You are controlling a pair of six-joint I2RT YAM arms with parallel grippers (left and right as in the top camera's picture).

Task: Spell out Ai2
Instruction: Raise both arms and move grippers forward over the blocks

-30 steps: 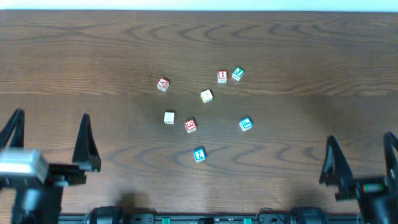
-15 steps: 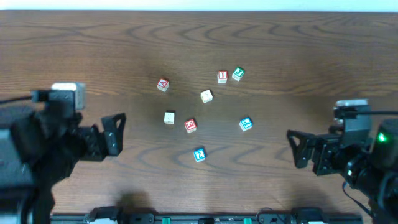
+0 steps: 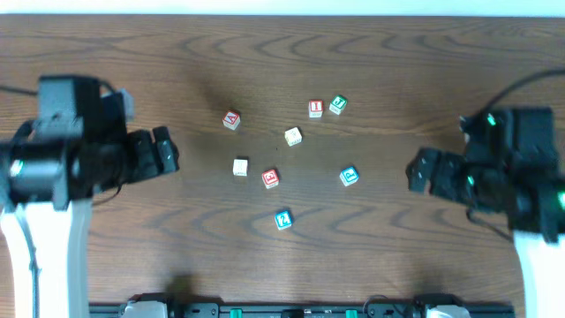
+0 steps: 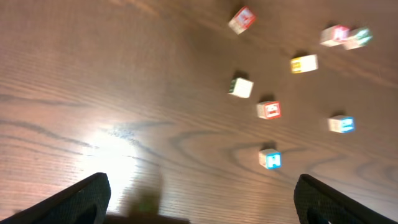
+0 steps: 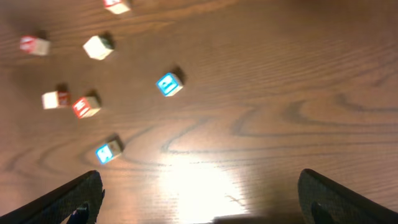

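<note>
Several small letter cubes lie scattered mid-table. A red A cube (image 3: 231, 120) is at the left, a red I cube (image 3: 315, 109) beside a green cube (image 3: 337, 105) at the back, and a blue cube (image 3: 282, 220) nearest the front. My left gripper (image 3: 163, 152) is open and empty, left of the cubes. My right gripper (image 3: 424, 172) is open and empty, right of them. In the left wrist view the jaws (image 4: 199, 199) frame bare wood, with the blue cube (image 4: 270, 158) just ahead. In the right wrist view the jaws (image 5: 199, 199) also frame bare wood.
Other cubes lie among them: a yellowish one (image 3: 293, 136), a white one (image 3: 240, 167), a red one (image 3: 270, 178) and a second blue one (image 3: 349, 176). The wooden table (image 3: 282, 53) ends at a pale strip at the back.
Both arms have swung up from the front edge and turned inward toward the cubes. The cubes have not moved.
</note>
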